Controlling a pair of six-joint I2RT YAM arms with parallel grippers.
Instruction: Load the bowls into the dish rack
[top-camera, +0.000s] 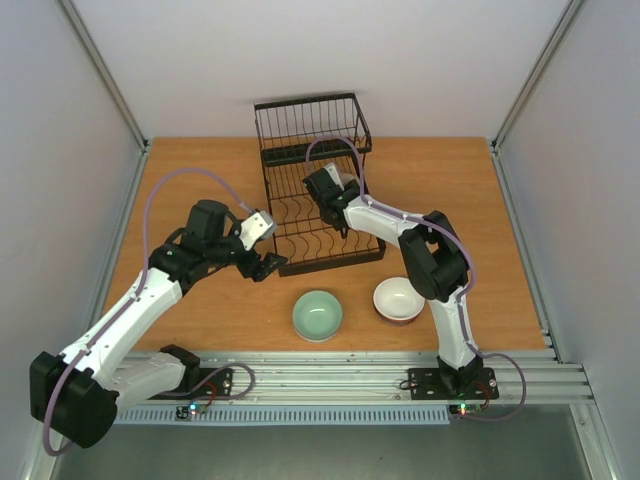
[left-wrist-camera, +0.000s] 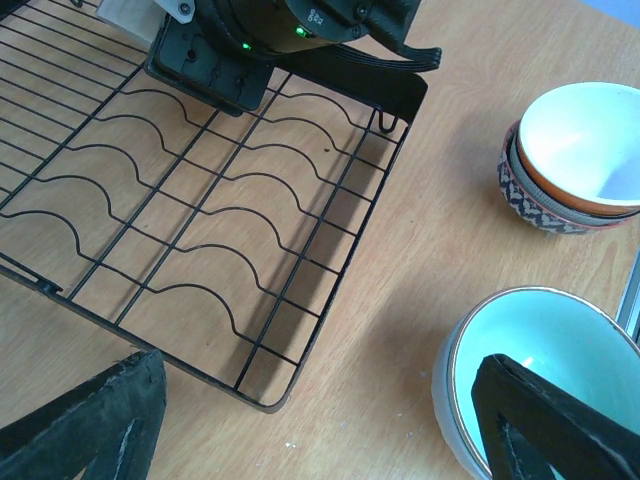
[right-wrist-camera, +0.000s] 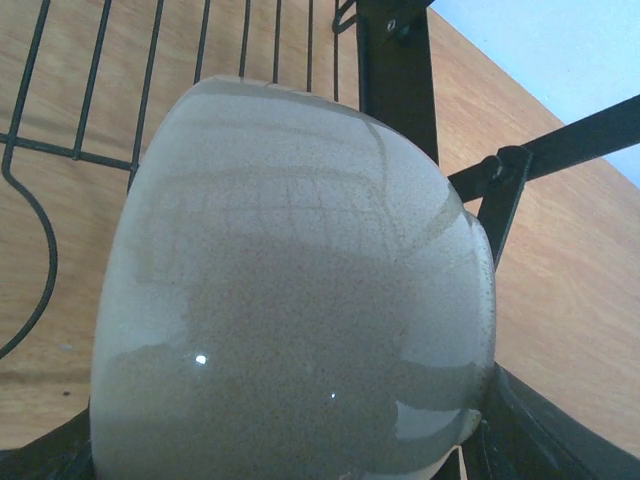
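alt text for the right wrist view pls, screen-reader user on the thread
A cream speckled bowl fills most of the frame, gripped between the right gripper's black fingers at the bottom corners. Behind it are the black wires of the dish rack over the wooden table.

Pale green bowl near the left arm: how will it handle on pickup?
The pale green bowl looks glazed, so probably slick between the jaws. It appears ceramic: rigid, likely heavy for its size, chippable against the dish rack. Upright on a flat base, it should slide rather than roll.

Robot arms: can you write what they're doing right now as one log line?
right gripper: holding cream bowl over rack | left gripper: open, empty | green bowl, bowl stack: on table
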